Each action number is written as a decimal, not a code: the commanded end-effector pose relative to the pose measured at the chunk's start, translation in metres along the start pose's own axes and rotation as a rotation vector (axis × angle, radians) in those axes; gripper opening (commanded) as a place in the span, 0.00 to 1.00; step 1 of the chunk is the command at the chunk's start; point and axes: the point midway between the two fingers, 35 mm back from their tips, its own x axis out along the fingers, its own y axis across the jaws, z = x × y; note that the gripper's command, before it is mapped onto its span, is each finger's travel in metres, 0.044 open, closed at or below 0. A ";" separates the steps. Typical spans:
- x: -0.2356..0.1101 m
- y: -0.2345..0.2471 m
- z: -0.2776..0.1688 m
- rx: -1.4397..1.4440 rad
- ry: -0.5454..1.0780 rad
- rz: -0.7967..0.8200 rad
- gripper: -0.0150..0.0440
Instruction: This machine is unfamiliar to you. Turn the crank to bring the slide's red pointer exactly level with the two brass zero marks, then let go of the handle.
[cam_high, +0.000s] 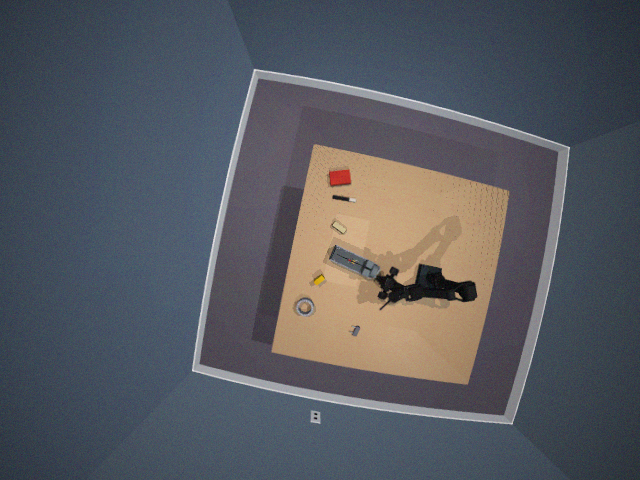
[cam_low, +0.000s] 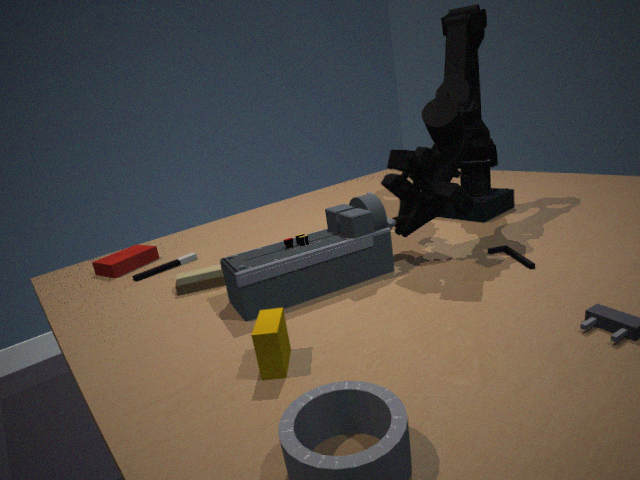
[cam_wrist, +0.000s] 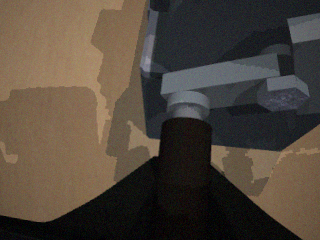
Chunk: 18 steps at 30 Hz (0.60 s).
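Observation:
The grey slide machine (cam_high: 338, 253) (cam_low: 310, 284) (cam_wrist: 225, 30) stands on the table. Its red pointer (cam_low: 287, 242) is beside the brass zero marks (cam_low: 301, 239), with a small gap, on the side away from the crank. The crank arm (cam_wrist: 220, 75) runs left from the hexagonal hub (cam_wrist: 284, 95) in the wrist view. My gripper (cam_high: 379, 279) (cam_low: 401, 227) (cam_wrist: 179, 169) is shut on the dark crank handle (cam_wrist: 185, 142), whose pale collar shows beyond the fingers. The fingertips' inner faces are hidden by the handle and darkness.
A yellow block (cam_high: 318, 279) (cam_low: 271, 346) and a grey ring (cam_low: 290, 446) stand beside the machine. A beige block (cam_high: 339, 227), a marker (cam_high: 343, 198) and a red block (cam_high: 340, 177) lie on its other side. A black hex key (cam_low: 516, 255) lies near the arm; a grey two-pin part (cam_low: 612, 320) lies farther off.

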 end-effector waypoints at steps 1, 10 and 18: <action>-0.006 0.004 0.006 0.002 -0.013 0.011 0.25; -0.012 0.005 0.012 0.002 -0.013 0.011 0.25; -0.019 0.003 0.018 0.002 -0.014 0.011 0.25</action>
